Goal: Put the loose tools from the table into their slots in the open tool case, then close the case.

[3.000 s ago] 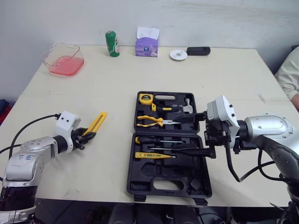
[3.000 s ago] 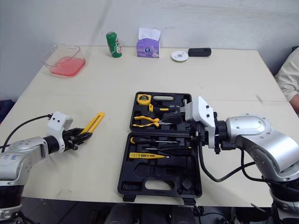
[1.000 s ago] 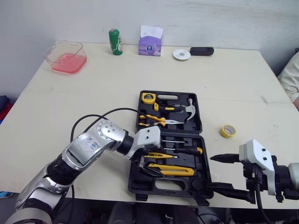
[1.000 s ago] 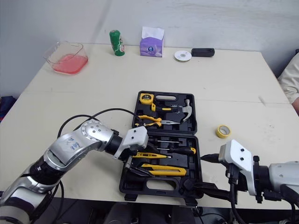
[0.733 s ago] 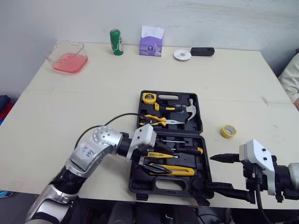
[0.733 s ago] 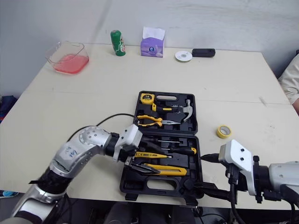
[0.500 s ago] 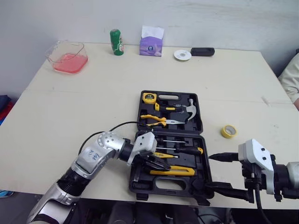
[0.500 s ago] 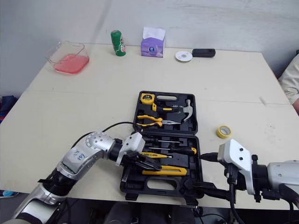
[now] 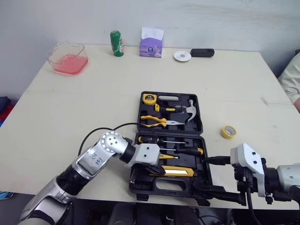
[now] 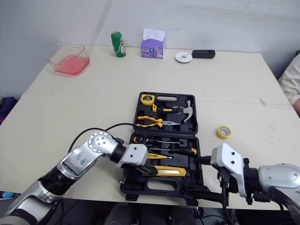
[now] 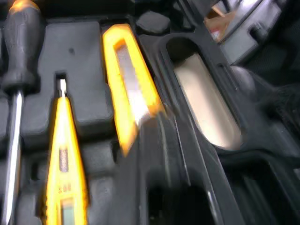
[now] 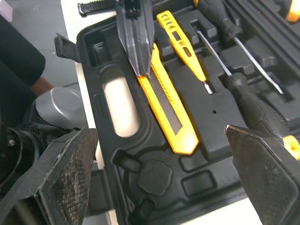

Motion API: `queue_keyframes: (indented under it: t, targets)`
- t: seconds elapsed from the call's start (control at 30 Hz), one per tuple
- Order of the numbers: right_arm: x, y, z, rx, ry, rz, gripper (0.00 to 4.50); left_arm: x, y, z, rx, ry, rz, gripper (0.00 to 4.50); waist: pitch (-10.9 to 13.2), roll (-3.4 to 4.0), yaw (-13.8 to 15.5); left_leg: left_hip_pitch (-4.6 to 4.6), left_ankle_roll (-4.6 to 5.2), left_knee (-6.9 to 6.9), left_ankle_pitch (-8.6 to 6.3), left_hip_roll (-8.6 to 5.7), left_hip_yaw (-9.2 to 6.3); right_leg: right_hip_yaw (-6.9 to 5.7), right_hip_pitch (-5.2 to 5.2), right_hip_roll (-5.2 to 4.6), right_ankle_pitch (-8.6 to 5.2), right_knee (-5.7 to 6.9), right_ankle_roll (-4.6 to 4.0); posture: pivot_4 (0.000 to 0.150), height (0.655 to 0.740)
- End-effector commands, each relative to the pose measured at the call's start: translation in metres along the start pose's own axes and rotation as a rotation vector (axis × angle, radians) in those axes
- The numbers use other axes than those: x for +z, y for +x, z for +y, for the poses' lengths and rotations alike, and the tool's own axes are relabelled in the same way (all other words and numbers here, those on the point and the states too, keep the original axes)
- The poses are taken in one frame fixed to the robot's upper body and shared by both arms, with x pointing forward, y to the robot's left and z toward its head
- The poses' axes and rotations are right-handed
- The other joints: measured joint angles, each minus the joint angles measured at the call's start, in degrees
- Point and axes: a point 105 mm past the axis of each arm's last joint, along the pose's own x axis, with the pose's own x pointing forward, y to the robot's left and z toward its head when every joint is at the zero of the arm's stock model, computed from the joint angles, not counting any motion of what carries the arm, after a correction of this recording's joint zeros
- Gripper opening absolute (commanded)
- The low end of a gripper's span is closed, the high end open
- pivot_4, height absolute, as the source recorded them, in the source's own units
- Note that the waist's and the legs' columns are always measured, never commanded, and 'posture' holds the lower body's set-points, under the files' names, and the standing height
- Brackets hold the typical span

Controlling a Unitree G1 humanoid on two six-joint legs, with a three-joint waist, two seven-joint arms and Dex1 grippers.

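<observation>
The tool case [image 9: 140, 185] lies open on the table [image 9: 70, 108] in front of me, lid half away from me and tray half toward me. My left claw [image 9: 157, 168] is down in the near half, its two fingers drawn together, and their tips rest on the left end of the yellow utility knife [image 9: 177, 172]. The knife lies flat in its slot along the near part of that half. Just beyond it sit the yellow tester pen [image 12: 180, 37] and two screwdrivers [image 9: 187, 151], each in its own groove.

My right claw [image 9: 202, 176] hovers at the case's near right corner with its fingers spread wide apart and nothing between them.

In the far half I see the tape measure [image 9: 148, 98], the pliers [image 9: 157, 121] and the hammer [image 9: 187, 107] seated in their places. A small yellow roll of tape [image 9: 228, 131] lies loose on the table, just to the right of the case.
</observation>
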Motion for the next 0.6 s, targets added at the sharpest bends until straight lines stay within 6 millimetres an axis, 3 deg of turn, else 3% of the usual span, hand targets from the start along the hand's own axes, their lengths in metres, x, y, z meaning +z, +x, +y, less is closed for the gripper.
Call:
queue_keyframes:
  t: [0.03,0.13,0.2,0.3,0.4,0.47,0.57,0.6]
  targets:
    - [0.000,0.000,-0.007,-0.027,-0.037,0.012,4.50,-0.024,0.005,-0.014,-0.057,-0.145,0.045,0.01,0.0,0.03,-0.1,0.02,0.00,0.00,-0.01,0.02,0.01,0.01,0.00,0.00,-0.01,0.01,-0.01,0.150,0.7244]
    - [-0.001,-0.004,-0.013,-0.057,-0.040,0.014,4.50,-0.016,-0.002,-0.007,-0.021,-0.105,-0.004,0.01,0.0,0.04,0.0,0.01,-0.03,0.00,-0.02,0.08,0.01,0.00,-0.02,0.03,-0.04,0.02,-0.07,0.150,0.7244]
    - [-0.001,-0.012,-0.019,-0.096,-0.031,0.008,4.50,-0.002,-0.021,-0.003,0.030,-0.142,-0.102,0.01,0.0,0.05,-0.1,0.00,-0.04,0.00,-0.01,0.09,0.01,-0.01,-0.04,0.04,-0.04,0.04,-0.08,0.150,0.7244]
    - [0.001,-0.025,-0.028,-0.164,-0.010,-0.019,4.50,0.010,-0.050,-0.006,0.074,-0.222,-0.237,0.94,0.0,0.05,-0.1,-0.09,-0.06,0.02,0.00,0.13,0.03,0.00,-0.16,0.03,-0.05,0.12,-0.09,0.150,0.7244]
    - [0.001,-0.047,-0.041,-0.264,0.020,-0.042,4.50,0.014,-0.090,-0.010,0.170,-0.328,-0.349,2.25,0.1,0.07,-0.1,-0.13,-0.07,0.05,0.00,0.13,0.01,-0.02,-0.19,0.02,-0.05,0.16,-0.09,0.150,0.7244]
    - [-0.005,-0.062,-0.050,-0.325,0.036,-0.030,4.50,0.009,-0.109,-0.008,0.276,-0.390,-0.373,3.08,0.1,0.08,0.0,-0.12,-0.07,0.05,0.00,0.13,0.00,-0.02,-0.18,-0.01,-0.05,0.15,-0.09,0.150,0.7244]
    - [-0.023,-0.102,-0.071,-0.496,0.085,-0.002,4.50,-0.025,-0.170,-0.007,0.598,-0.524,-0.365,4.38,0.1,0.09,0.0,-0.12,-0.06,0.05,-0.01,0.09,-0.01,-0.04,-0.16,0.00,-0.05,0.11,-0.08,0.150,0.7244]
    - [-0.030,-0.113,-0.076,-0.542,0.105,0.004,4.50,-0.034,-0.187,-0.009,0.690,-0.558,-0.367,4.45,0.1,0.10,0.0,-0.12,-0.06,0.04,-0.02,0.09,0.01,-0.03,-0.18,0.00,-0.05,0.10,-0.08,0.150,0.7244]
